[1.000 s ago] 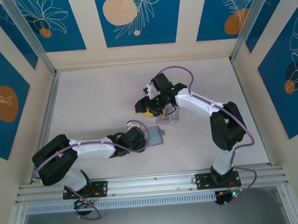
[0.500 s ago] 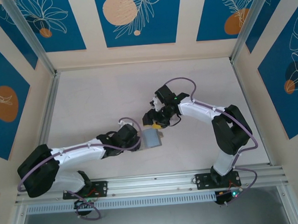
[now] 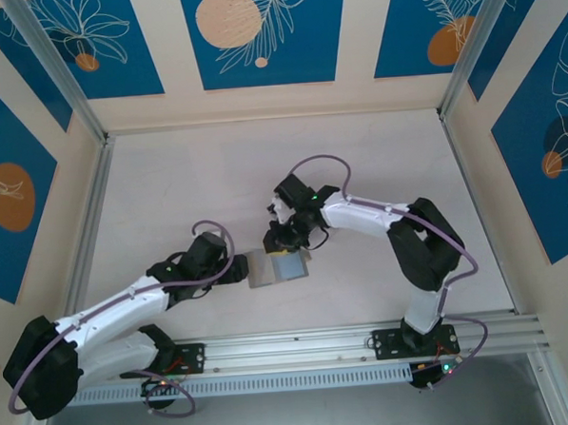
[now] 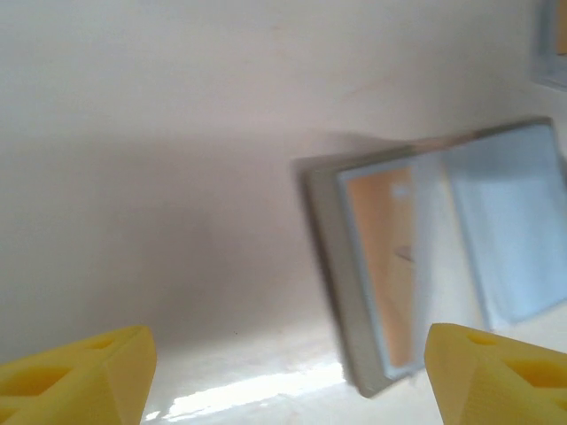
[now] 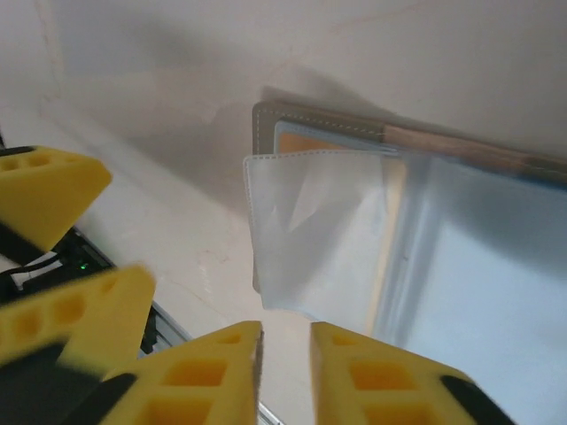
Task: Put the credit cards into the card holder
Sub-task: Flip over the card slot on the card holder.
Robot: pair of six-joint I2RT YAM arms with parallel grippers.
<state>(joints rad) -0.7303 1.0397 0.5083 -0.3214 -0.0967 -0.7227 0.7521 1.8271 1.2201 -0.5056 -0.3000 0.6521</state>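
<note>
Looks like a matter of working at the lifted clear sleeve (image 5: 314, 226) of the card holder (image 3: 276, 267), open like a book on the table (image 3: 168, 180) between the arms, orange card (image 4: 390, 266) already tucked in the half nearer the left arm. Steady that cover with the left gripper (image 4: 283, 381), spread wide and empty just beside it, and ease the right gripper (image 5: 283, 354), jaws almost together with nothing clearly between them, in low and slow. Seen from the right wrist, a sleeve curling off its page; from the left wrist, the lifted sleeve and only a strip of the card's face.
</note>
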